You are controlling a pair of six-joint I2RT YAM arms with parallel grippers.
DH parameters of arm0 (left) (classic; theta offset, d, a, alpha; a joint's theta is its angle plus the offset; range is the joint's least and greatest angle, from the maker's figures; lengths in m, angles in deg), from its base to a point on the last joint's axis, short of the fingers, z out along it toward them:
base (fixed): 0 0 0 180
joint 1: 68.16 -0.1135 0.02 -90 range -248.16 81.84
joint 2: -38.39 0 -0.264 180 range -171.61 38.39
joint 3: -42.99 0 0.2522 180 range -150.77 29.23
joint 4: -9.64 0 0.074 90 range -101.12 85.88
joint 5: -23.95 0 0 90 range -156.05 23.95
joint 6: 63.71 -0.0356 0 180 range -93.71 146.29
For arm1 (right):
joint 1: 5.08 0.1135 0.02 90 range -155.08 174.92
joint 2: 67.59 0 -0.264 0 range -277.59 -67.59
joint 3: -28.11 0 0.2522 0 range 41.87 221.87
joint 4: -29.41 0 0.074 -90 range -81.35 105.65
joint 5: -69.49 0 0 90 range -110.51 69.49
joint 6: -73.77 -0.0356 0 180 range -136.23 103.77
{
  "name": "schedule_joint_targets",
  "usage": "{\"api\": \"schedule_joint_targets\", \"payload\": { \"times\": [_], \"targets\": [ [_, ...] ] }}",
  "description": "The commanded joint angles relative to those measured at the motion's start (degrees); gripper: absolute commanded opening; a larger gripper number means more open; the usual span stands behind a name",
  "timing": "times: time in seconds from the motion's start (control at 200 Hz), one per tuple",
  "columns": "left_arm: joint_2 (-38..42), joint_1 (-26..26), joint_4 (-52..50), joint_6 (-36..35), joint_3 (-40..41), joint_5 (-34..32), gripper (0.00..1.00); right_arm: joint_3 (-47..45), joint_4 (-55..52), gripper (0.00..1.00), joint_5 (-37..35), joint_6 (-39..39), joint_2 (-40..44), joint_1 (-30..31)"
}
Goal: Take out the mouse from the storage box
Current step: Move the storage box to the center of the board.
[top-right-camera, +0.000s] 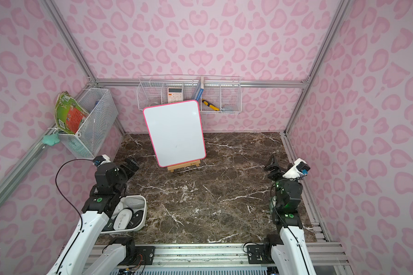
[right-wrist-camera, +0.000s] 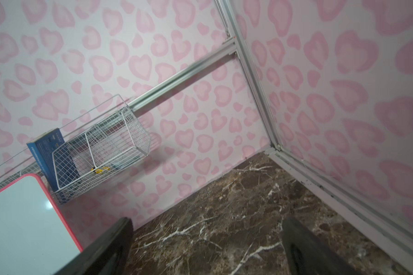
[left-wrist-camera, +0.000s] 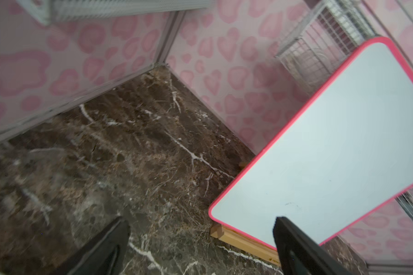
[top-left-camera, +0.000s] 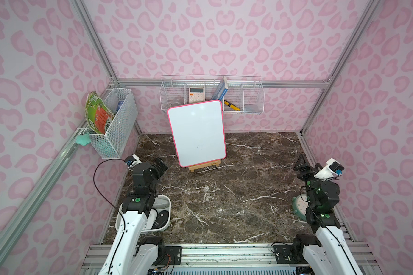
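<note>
mouse (top-right-camera: 121, 220) sits in storage box (top-right-camera: 145, 212) behind left claw (top-right-camera: 131, 166).

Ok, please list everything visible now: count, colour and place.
storage box: one, white, on table, under left arm
mice: at least three, white, grey, black, in storage box
whiteboard: one, white, pink frame, on easel
easel: one, wooden, table rear
wire basket: one, white, back wall
calculator: one, white, in wire basket
carton: one, blue, in wire basket
knife: one, yellow, in wire basket
mesh basket: one, white, left wall
packet: one, green and orange, in mesh basket
clock: one, green, partly hidden by right arm
left claw: one, black, open, empty
right claw: one, black, open, empty
</note>
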Motion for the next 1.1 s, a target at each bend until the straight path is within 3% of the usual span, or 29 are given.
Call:
{"api": "schedule_joint_targets", "payload": {
  "times": [0.0,0.09,0.17,0.27,0.355,0.581,1.096],
  "targets": [
    [0.09,0.07,-14.65,6.18,-1.90,2.87,0.99,5.09,-12.49,1.00,7.86,-1.62,-3.40,-0.41],
    [-0.82,0.92,-20.25,5.12,-3.85,7.03,0.99,6.51,-14.39,1.00,11.06,0.33,-5.52,0.12],
    [-1.98,4.62,-28.52,5.94,-6.32,5.71,0.99,6.58,-15.85,1.00,11.89,0.49,-6.07,2.62],
    [-3.74,11.14,-40.04,9.62,-9.02,-0.68,0.99,7.19,-18.24,1.00,7.19,2.05,-7.52,9.87],
    [-3.85,14.92,-44.47,12.72,-8.44,-1.74,0.99,7.79,-18.92,1.00,2.31,3.26,-9.45,16.68],
    [-5.71,20.05,-47.19,16.36,-6.32,-0.74,0.99,8.87,-17.25,1.00,2.14,2.02,-13.57,22.37],
    [-16.30,20.72,-36.98,10.04,-3.73,5.84,0.99,12.14,-18.91,1.00,-1.91,3.00,-18.24,29.56]
  ]
}}
